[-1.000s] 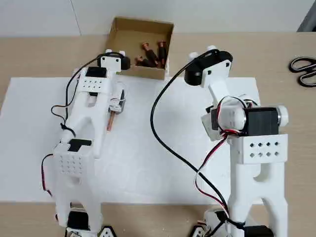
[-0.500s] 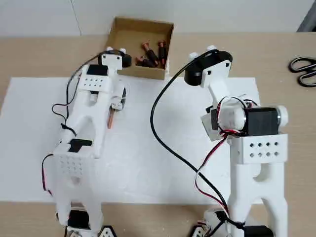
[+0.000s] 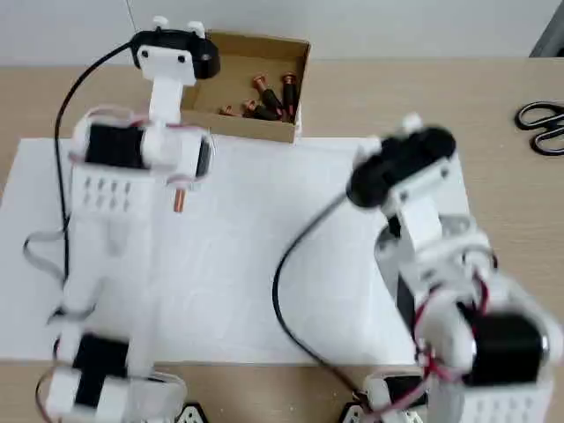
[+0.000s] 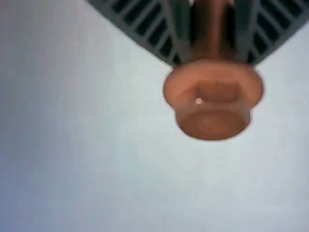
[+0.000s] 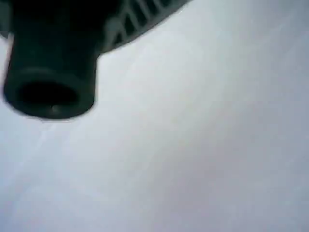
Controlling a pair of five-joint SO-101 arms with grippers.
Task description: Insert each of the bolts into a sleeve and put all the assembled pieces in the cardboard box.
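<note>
Right pincer (image 5: 63,19): clamped on black sleeve (image 5: 48,82), a smooth hollow cylinder. Left pincer (image 4: 212,24): clamped on copper bolt (image 4: 212,99) with flanged hexagonal head. Just beyond left pincer: open cardboard box (image 3: 256,40) containing copper-and-black assembled pieces (image 3: 269,97).

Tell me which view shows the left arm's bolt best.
Left wrist view: the bolt is close up, its flanged head clear. The high view gives just its small copper tip; the right wrist view faces a black sleeve.
</note>
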